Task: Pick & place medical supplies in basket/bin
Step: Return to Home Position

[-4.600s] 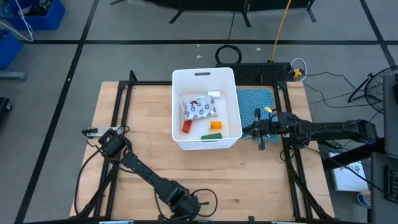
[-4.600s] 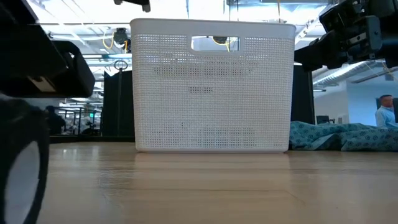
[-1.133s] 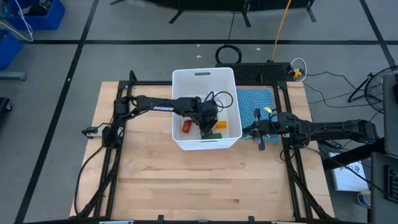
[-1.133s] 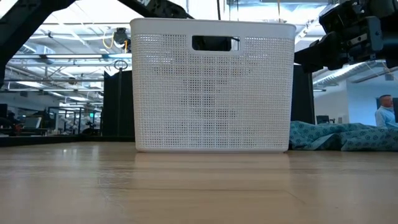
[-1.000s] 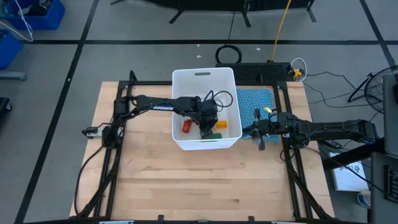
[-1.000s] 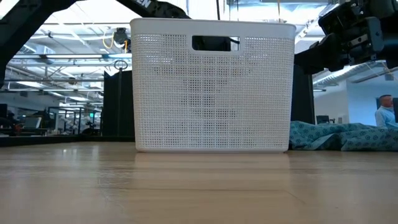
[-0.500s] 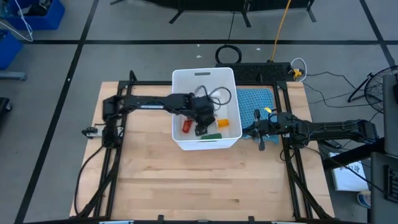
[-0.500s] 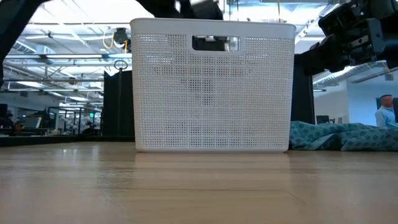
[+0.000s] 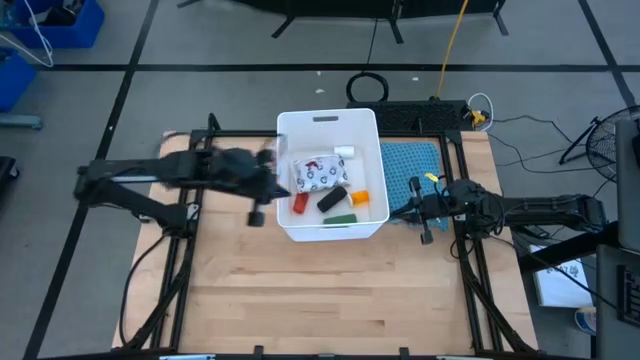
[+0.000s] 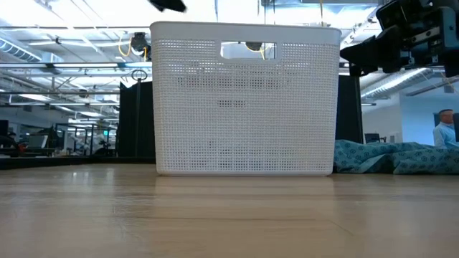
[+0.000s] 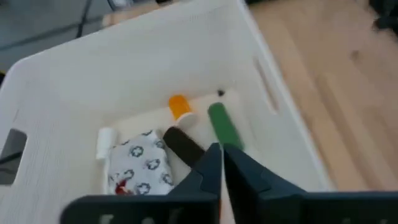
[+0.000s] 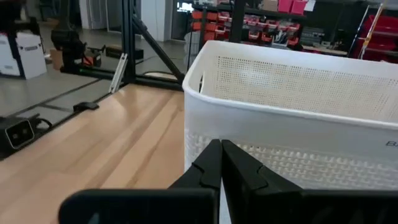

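My left pincer is pressed shut, its two dark fingers meeting at the tips with nothing between them. It hangs above the pale wooden counter, just outside one side wall of the large white rectangular plastic tub. That single tub stands between my two pincers, close to each. Ahead of the left pincer and below it, on the tub's floor, I count six supplies. There is one white flat pouch with red and dark print. There are three small bottles: one red bottle, one orange bottle and one white bottle. There are two blocks, one green block and one dark block. The red bottle lies nearest the left pincer and the orange bottle nearest the right one, with the dark block between them, against the pouch's edge. My right pincer is likewise closed on nothing. It hangs over one teal patterned cloth, with the tub's perforated wall straight ahead of its fingers.
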